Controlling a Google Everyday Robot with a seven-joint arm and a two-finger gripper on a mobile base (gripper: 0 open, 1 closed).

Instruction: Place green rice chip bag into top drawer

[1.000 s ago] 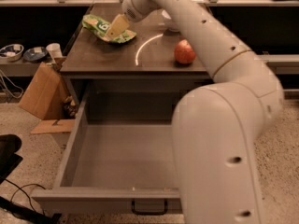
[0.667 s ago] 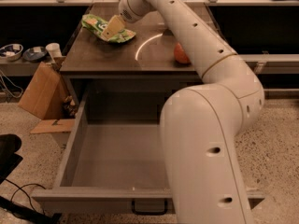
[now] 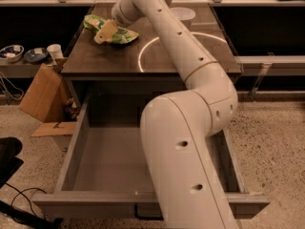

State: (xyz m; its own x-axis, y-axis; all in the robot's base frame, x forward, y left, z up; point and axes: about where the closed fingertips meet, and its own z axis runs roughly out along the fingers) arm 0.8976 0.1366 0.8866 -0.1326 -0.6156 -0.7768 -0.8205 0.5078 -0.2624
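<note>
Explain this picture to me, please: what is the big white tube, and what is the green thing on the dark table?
The white tube is a robot's arm. There is only one picture, and it looks down over that arm. At the arm's far end is the gripper, the part that grasps. It is down at the green rice chip bag, which lies at the back left of the dark cabinet top. It is open and does not grip the bag. Below, the top drawer is pulled open. A cardboard box stands on the floor to the left.

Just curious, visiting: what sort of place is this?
Likely a lab or workshop: cardboard box on speckled floor, and a counter where the end effector is at the green rice chip bag.
</note>
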